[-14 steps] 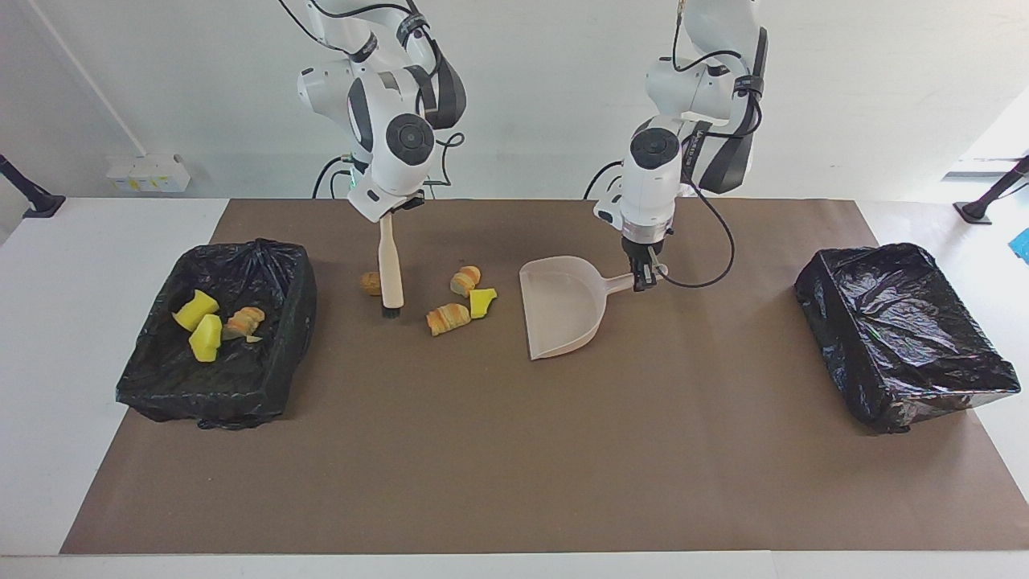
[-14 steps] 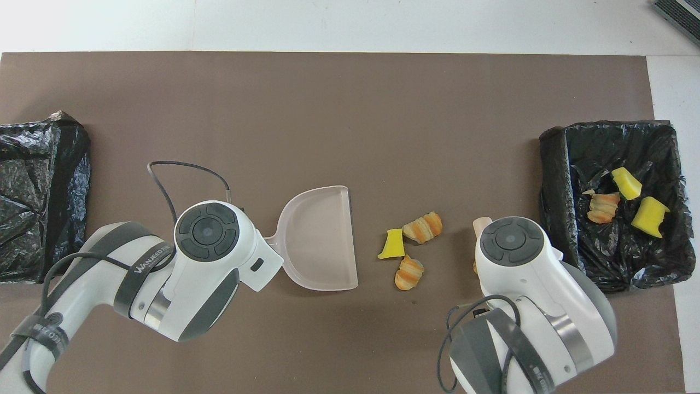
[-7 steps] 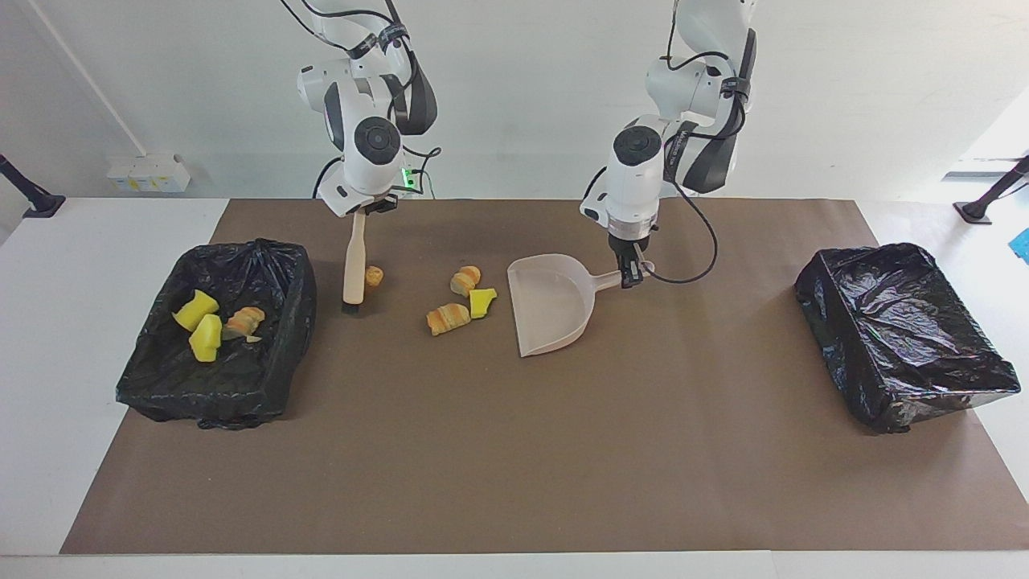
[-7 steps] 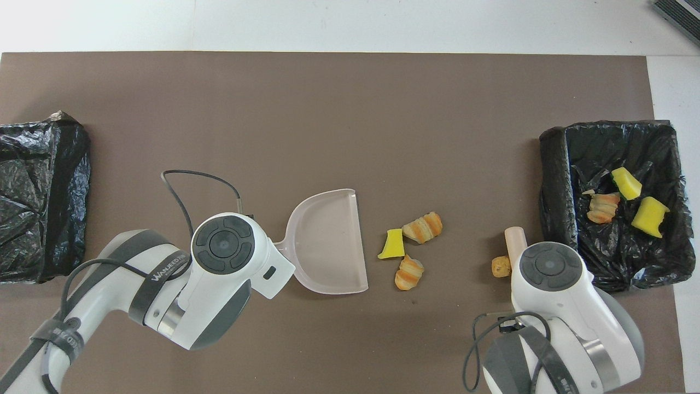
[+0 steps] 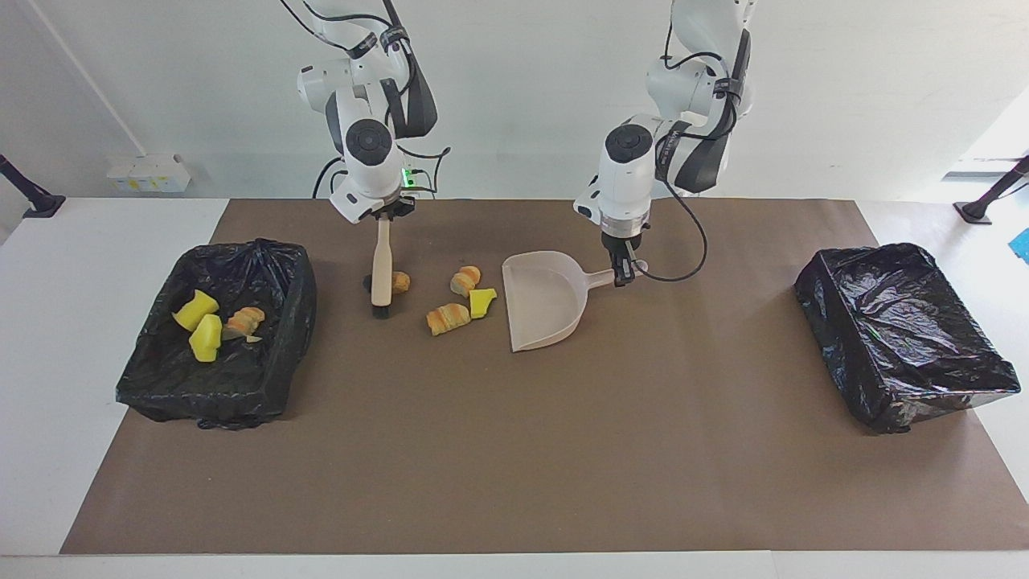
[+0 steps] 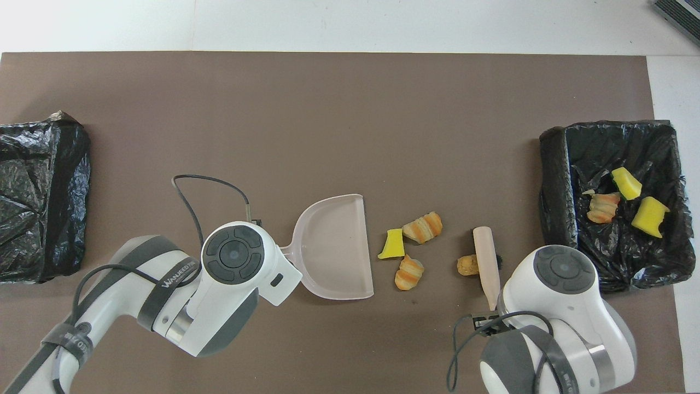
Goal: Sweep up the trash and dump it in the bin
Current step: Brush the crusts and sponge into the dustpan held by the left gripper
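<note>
facing view | left gripper (image 5: 623, 276) clamps dustpan (image 5: 543, 301) handle – right gripper (image 5: 384, 219) clamps brush (image 5: 381, 270)

Left gripper (image 5: 623, 277), right gripper (image 5: 384, 215): both clamped, lowered.

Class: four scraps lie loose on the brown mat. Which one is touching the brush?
The small round orange-brown scrap, right beside the brush held by the right gripper. The other three loose scraps lie apart from the brush, clustered by the dustpan.

Dustpan (image 5: 543, 299) smooth pale plastic, slight sheen. Bin liners (image 5: 900, 330) glossy crinkled black plastic. Table cover (image 5: 514, 450) matt brown paper.
</note>
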